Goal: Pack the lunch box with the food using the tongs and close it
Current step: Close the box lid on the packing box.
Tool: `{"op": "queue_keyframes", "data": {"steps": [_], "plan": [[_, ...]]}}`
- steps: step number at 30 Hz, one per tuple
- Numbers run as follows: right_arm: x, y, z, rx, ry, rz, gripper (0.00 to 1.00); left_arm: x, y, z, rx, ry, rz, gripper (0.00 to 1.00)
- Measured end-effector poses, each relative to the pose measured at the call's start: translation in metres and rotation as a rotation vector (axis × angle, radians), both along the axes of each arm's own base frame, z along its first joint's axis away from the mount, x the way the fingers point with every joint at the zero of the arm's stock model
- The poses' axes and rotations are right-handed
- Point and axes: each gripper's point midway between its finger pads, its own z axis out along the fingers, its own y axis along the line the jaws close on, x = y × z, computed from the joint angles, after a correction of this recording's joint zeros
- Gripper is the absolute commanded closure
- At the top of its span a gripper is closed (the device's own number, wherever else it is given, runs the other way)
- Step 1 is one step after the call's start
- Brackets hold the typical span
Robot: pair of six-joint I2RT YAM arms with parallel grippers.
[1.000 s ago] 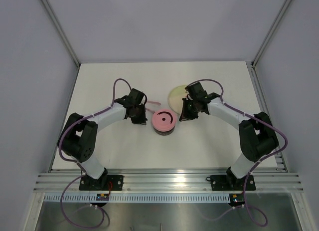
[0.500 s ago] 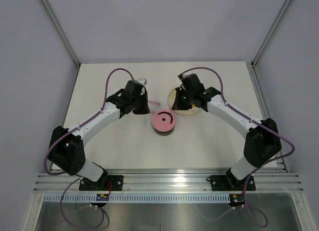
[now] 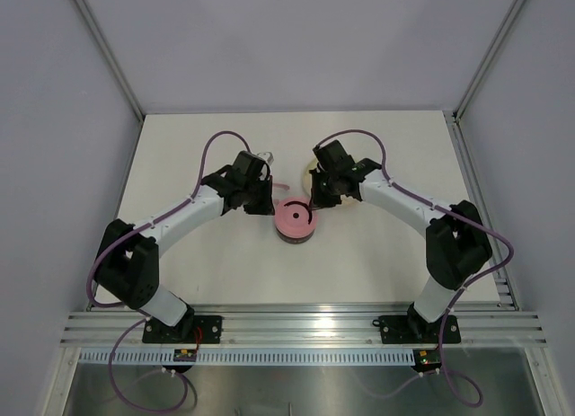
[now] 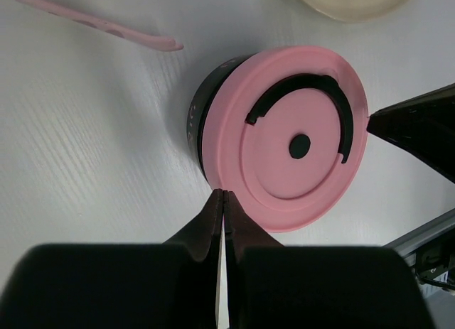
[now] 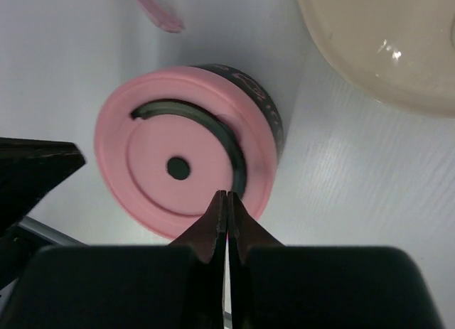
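The lunch box [image 3: 295, 222] stands mid-table with its pink lid [image 4: 295, 137] on it; the bowl's dark side [image 4: 201, 123] shows under the lid. No food is in view. The pale pink tongs [image 4: 106, 27] lie on the table behind the box, free of both grippers. My left gripper [image 4: 224, 195] is shut and empty, its tip at the lid's left rim. My right gripper [image 5: 227, 195] is also shut and empty, its tip over the lid's right rim. In the top view the left gripper [image 3: 271, 208] and right gripper [image 3: 312, 206] flank the lid.
A cream plate [image 5: 391, 45] sits just behind and to the right of the box, mostly under the right arm in the top view. The enclosure's walls [image 3: 81, 128] border the white table on three sides.
Both grippers have swung in to the lid's two sides. The right one moved left off the plate, and the left one went back and then returned. The lunch box and tongs stayed put.
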Motion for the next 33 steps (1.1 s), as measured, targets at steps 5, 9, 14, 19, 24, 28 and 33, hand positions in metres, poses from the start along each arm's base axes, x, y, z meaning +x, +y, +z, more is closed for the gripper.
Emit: {"op": "queue_keyframes", "data": {"steps": [5,9,14,19,24,28,33], "plan": [[0.000,0.030,0.038,0.050,-0.083,0.063,1.00,0.000,0.000,0.000,0.003,-0.003,-0.005,1.00],[-0.016,0.052,0.045,0.074,-0.090,0.125,1.00,-0.001,0.002,0.002,0.007,-0.006,-0.001,1.00],[-0.025,0.069,0.023,0.068,-0.045,0.167,1.00,0.000,0.011,0.007,0.030,-0.024,0.024,1.00],[-0.025,0.085,-0.016,0.064,0.028,0.187,1.00,0.007,0.023,0.020,0.031,-0.063,0.067,1.00],[-0.027,0.084,-0.012,0.043,0.031,0.185,1.00,0.015,0.041,0.016,0.037,-0.053,0.137,1.00],[-0.023,0.085,0.002,0.027,0.005,0.187,1.00,0.012,0.051,0.005,0.043,-0.018,0.172,1.00],[-0.011,0.082,0.029,0.027,-0.088,0.166,1.00,0.011,0.051,0.004,0.043,-0.014,0.170,1.00]]}}
